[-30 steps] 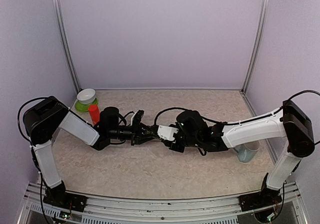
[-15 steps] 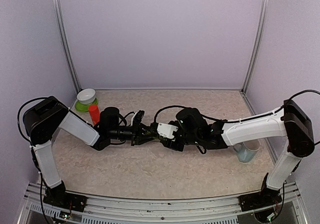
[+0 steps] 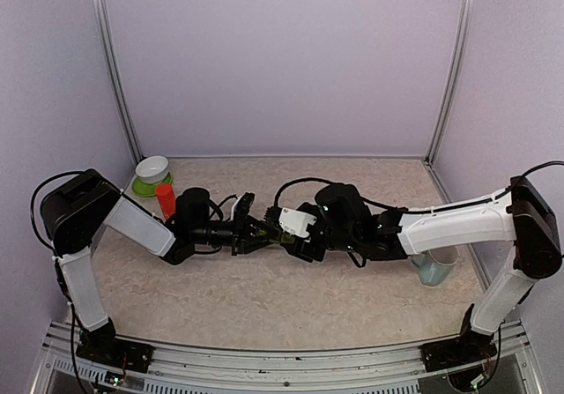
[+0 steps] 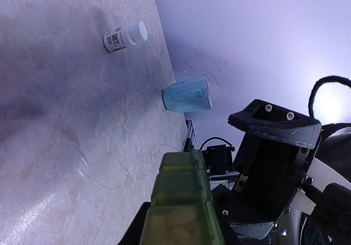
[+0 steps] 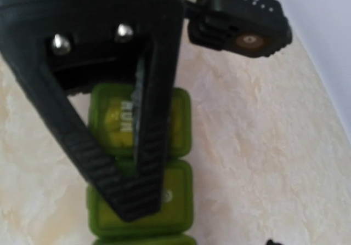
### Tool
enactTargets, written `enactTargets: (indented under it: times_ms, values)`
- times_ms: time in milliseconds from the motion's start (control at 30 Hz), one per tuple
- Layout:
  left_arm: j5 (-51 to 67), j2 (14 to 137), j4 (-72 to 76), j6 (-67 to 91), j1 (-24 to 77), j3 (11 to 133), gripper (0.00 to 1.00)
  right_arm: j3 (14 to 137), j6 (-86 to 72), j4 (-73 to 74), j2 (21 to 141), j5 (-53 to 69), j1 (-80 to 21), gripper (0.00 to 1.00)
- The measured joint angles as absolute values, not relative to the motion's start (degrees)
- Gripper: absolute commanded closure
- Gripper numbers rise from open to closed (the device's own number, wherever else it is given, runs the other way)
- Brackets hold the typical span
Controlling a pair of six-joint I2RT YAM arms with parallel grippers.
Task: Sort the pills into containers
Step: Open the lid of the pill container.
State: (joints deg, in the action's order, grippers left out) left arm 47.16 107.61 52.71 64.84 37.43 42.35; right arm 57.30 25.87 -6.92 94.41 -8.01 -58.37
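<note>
Right tool raised slightly, jaws opening; left tool clamps containers over beige table, lilac walls.

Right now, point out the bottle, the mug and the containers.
bottle [image 4: 122, 38], left wrist view, labelled side.
mug [image 4: 186, 96], left wrist view, outer wall.
containers [image 4: 181, 190], left wrist view, middle compartment.

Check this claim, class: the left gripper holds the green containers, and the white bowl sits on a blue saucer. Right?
No: the top external view shows the white bowl on a green saucer, not blue. The left gripper does hold the green containers.
</note>
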Motion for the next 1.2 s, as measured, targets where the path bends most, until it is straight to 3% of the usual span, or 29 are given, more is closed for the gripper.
enactTargets:
  times_ms: [1200]
  values:
    - [47.68, 107.63, 50.68, 61.56, 38.63, 42.17, 0.79, 57.89, 24.32, -11.44, 95.0, -20.23, -55.48, 0.26]
